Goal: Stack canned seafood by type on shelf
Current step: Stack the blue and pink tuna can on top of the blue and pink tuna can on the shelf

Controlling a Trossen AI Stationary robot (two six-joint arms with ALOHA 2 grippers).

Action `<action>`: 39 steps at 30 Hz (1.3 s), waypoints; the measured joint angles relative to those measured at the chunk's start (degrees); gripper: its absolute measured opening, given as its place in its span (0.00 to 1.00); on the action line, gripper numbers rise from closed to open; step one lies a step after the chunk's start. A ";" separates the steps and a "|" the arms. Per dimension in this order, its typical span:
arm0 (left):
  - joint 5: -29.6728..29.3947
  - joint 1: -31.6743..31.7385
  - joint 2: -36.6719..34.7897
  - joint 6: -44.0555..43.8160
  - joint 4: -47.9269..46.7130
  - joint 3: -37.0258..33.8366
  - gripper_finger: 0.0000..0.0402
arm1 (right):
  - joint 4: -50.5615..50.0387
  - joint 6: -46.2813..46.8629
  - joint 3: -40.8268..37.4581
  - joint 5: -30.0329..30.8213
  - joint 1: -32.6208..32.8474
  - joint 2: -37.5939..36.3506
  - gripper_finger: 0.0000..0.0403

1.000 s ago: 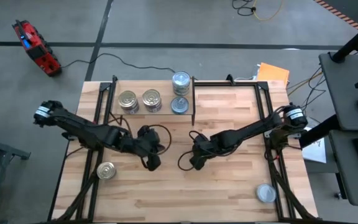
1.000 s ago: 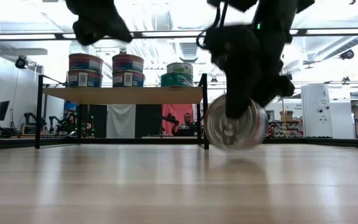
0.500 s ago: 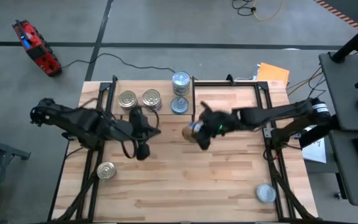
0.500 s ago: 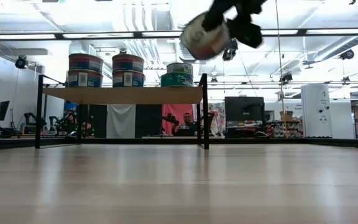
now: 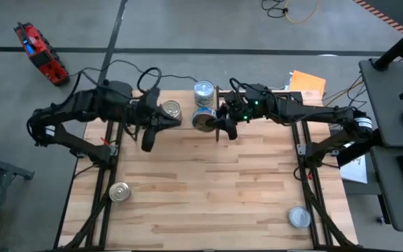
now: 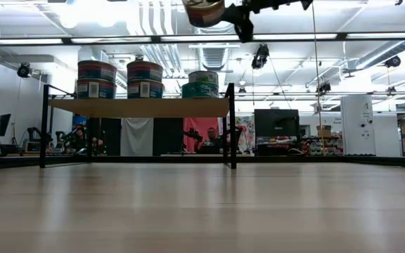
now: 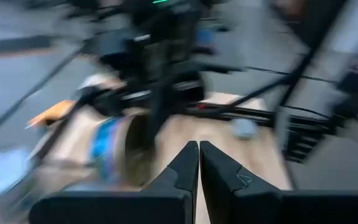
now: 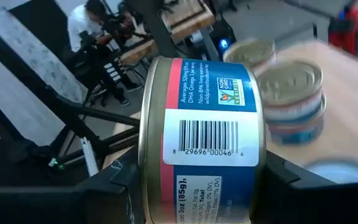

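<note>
My right gripper (image 5: 214, 123) is shut on a tin of canned seafood (image 8: 204, 140) with a golden rim and a blue-and-red label. It holds the tin high over the table, at the shelf's (image 6: 139, 107) right end and above the level of the stacks there. The shelf bears several tins in stacks of two (image 6: 97, 79) (image 6: 145, 79) (image 6: 202, 84). My left gripper (image 5: 147, 143) hangs shut and empty in front of the shelf's middle, its fingertips (image 7: 199, 155) together. My right gripper pinches the tin between its two fingers (image 8: 120, 186), one on each flat end; the golden-rimmed end (image 8: 146, 143) lies against one finger. The fingers come nearly level from the table's right side. The tin (image 6: 204, 10) is lifted clear, its labelled wall facing the wrist camera.
One golden-lidded tin (image 5: 119, 192) rests on the tabletop near the left front, a silver-lidded one (image 5: 299, 218) near the right front corner. The shelf's dark upright end panel (image 6: 231, 126) stands right beside the held tin. A person sits in the room behind the table.
My right gripper has risen from just above the tabletop and gone toward the far edge and the shelf, turning from pointing down to nearly level, with the tin carried up above shelf height. My left gripper, still shut, has risen and drawn back toward the shelf's front.
</note>
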 joint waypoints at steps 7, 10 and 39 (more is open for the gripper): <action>10.54 4.83 -0.29 1.41 6.97 -4.73 0.00 | 1.05 -8.89 -0.02 -3.27 -1.71 -1.64 0.45; 10.56 5.53 -0.51 -0.52 11.24 -8.31 0.00 | 1.41 -10.92 -0.02 -4.05 -2.17 -3.13 0.45; -1.50 6.42 1.11 -1.29 20.47 -12.75 0.47 | 4.02 -16.42 -0.07 -4.84 -2.33 -6.16 0.45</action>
